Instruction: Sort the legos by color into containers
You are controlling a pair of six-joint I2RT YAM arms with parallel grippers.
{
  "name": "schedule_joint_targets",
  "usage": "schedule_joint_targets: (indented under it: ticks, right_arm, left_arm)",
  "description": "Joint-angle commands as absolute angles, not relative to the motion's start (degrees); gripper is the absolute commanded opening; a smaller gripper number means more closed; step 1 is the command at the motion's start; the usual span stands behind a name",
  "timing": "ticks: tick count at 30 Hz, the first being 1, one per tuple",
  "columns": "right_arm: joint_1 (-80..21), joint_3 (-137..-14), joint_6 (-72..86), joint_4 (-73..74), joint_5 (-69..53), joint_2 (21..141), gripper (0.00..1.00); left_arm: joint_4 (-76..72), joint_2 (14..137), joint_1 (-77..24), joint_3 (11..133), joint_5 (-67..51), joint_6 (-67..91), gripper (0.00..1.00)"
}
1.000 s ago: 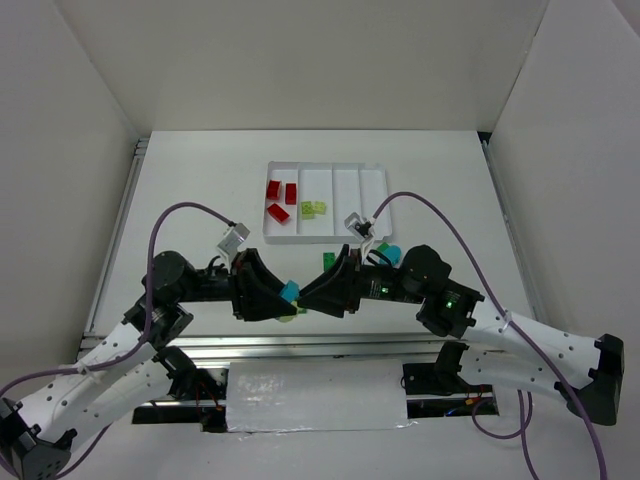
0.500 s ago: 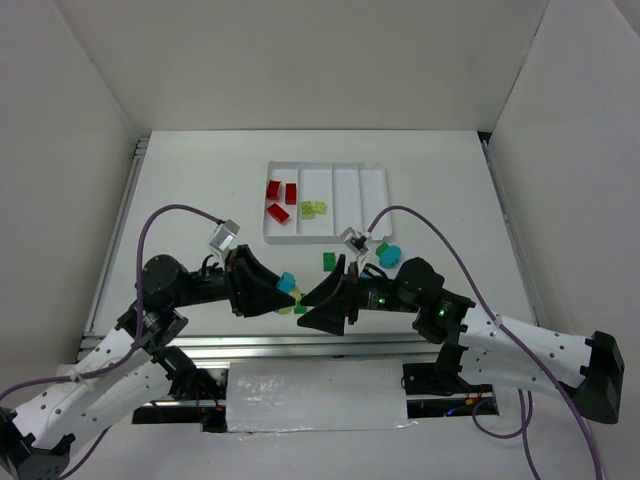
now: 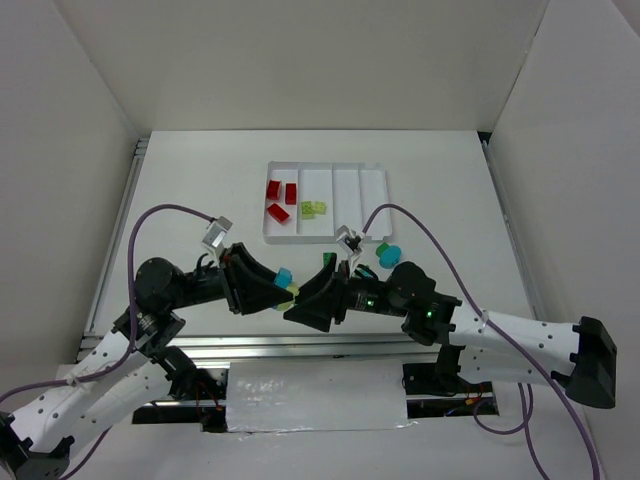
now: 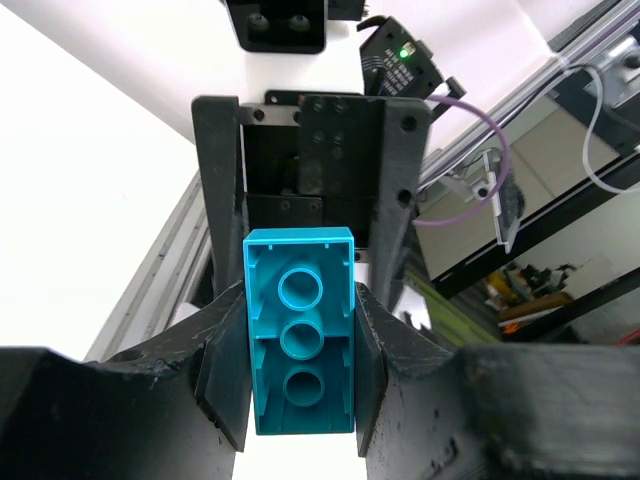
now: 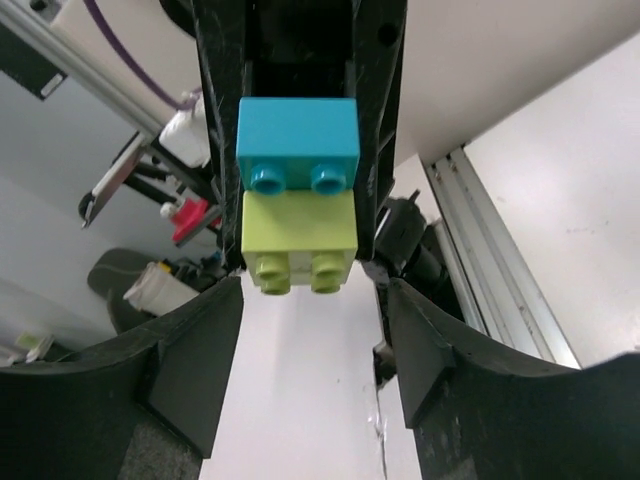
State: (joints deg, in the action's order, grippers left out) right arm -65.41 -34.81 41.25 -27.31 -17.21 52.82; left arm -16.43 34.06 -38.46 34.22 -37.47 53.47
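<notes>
Beside the left claw's [image 4: 300,372] cyan brick [image 4: 300,330], the right claw [image 5: 312,362] has opened.

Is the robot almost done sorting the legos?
Not yet. Red bricks and yellow-green bricks lie in two compartments of the tray. The left gripper holds a cyan brick with a yellow-green brick stuck on; the right gripper is open. A green brick and round cyan brick wait outside.
</notes>
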Motion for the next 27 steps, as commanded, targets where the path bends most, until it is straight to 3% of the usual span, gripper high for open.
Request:
schedule_joint_targets:
  ticks: [1,7,10,14,18,27]
  right_arm:
    - [-66.1,-36.7,40.8,-35.8,-12.8,53.3,0.66]
    - [-66.9,-37.2,40.9,-40.1,-11.6,55.5,0.59]
    - [-67.1,-37.4,41.0,-41.7,-11.3,56.7,0.50]
    - [-67.9,-37.2,41.4,-43.9,-11.5,58.2,0.48]
    - [-68.1,-37.6,41.0,-43.1,-11.0,58.4,0.00]
    - [-67.8,-29.9,33.4,-36.0,-8.2,46.9,0.00]
  left_arm:
    - [-20.3,32.6,-38.7,36.0,-36.9,54.9,0.00]
    - [-21.1,32.3,-38.8,35.0,-36.7,55.7,0.00]
    - [-22.0,32.2,-38.8,34.5,-36.7,56.6,0.00]
    - [-21.1,31.7,-38.7,34.6,-35.9,56.3,0.00]
    - [-18.0,31.6,-38.7,35.8,-35.4,55.3,0.00]
    - [-7.3,31.5,-38.7,41.4,-34.8,49.4,0.00]
